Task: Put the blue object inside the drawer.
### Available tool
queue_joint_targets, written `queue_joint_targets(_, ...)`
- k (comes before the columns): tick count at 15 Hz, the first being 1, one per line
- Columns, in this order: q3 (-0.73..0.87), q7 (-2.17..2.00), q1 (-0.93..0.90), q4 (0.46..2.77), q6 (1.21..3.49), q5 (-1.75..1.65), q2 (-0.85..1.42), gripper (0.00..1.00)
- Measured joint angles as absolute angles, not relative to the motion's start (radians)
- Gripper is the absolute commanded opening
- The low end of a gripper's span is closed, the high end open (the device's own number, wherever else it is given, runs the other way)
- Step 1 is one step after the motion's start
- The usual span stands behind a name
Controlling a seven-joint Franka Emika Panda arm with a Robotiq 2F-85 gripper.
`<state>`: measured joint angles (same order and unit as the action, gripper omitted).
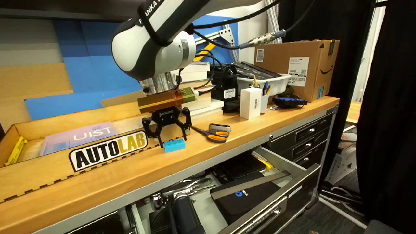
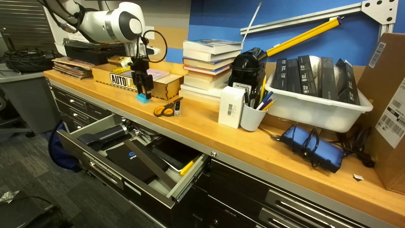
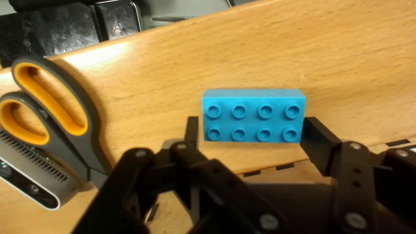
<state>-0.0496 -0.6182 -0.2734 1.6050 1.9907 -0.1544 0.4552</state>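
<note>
- Trouble could come at the squeeze: the hand (image 1: 173,143) spans the long way of a cyan eight-stud toy brick (image 3: 253,119) with little room to spare, so the finger that lands first may shove it along the front edge of the table (image 1: 130,167), perhaps toward the orange-handled scissors (image 3: 76,131).
- A twist is the second worry: in the wrist view the fingertips appear to line up with the half of the brick farther from the front edge, and an off-centre hold could let it pivot or drop.
- Below the front edge sits a crowded, pulled-out drawer (image 1: 282,159); released over the flat metal strip (image 1: 252,185) that crosses a black box (image 1: 235,203) marked "iFix," the brick could end up tilted or perched. A low path could also catch it on the drawer's rim.
- The hand stands spread wide, holding nothing, its fingers at either end of the brick. A thin gap shows at the end nearer the scissors; at the opposite end, contact cannot be told.
- The brick itself rests on the table, under the hand, between the front edge and a wooden box (image 1: 61,165) lettered "AUTOLAB," well away from the table corners in view.
</note>
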Motion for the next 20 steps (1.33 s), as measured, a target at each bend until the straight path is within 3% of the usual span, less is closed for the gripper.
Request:
queue_joint_targets(8,-0.056,-0.543,-0.254,1.643,1.965,-0.055,0.42,0.46)
queue_joint_targets(16,-0.049,-0.627,-0.218,2.047,1.916,-0.054,0.115,0.46)
queue_joint_targets(20,-0.041,-0.722,-0.155,2.186,2.036,-0.02,0.08,0.46)
